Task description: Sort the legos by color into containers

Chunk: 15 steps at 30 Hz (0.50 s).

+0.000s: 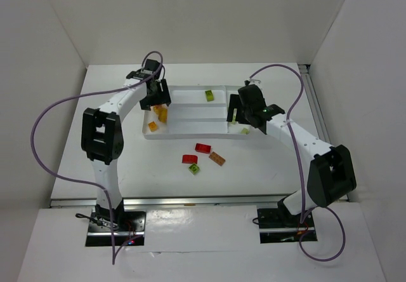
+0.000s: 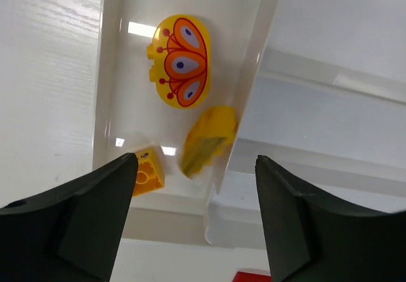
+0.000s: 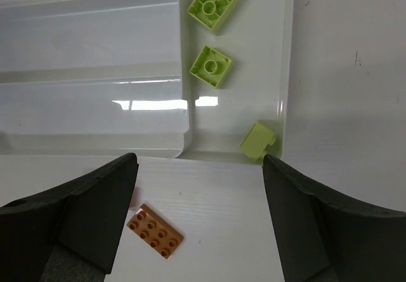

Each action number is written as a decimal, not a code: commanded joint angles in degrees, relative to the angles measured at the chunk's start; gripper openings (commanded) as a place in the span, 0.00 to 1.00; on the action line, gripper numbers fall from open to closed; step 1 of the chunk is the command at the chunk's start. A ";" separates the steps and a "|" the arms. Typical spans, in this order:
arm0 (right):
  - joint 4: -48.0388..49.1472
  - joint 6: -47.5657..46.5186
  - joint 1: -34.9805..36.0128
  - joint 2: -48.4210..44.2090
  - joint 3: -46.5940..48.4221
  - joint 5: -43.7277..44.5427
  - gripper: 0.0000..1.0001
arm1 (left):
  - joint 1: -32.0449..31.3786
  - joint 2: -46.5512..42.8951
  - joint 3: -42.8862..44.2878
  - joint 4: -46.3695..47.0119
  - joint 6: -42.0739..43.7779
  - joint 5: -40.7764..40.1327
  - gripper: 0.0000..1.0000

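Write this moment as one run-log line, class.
left jaws: open, over yellow pieces | right jaws: open, over pale green bricks | table: four loose bricks unsorted

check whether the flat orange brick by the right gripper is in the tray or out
Out. The flat orange brick lies studs up on the table, clear of the tray and outside its outer wall.

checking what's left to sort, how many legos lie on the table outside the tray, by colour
red bricks: 2
orange-brown brick: 1
green brick: 1
total: 4
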 commanded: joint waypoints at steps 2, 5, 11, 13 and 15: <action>-1.13 -0.08 0.46 -2.68 0.59 2.38 0.87 | -0.26 0.32 4.21 -3.79 0.17 -1.55 0.99; -1.13 -0.08 0.46 -2.69 0.59 2.39 0.87 | -1.40 -4.49 1.49 -3.27 0.17 -3.83 0.99; -1.65 -0.60 5.18 -3.21 0.59 1.86 0.87 | -7.82 -15.32 -7.39 -3.26 2.72 -5.62 0.95; -1.65 -0.60 8.70 -1.73 0.59 2.39 0.87 | -9.83 -19.89 -12.39 -2.57 2.72 -3.15 0.91; -2.27 -0.60 14.67 -0.06 0.59 4.39 0.87 | -11.76 -22.18 -15.30 -2.56 3.68 -2.17 0.91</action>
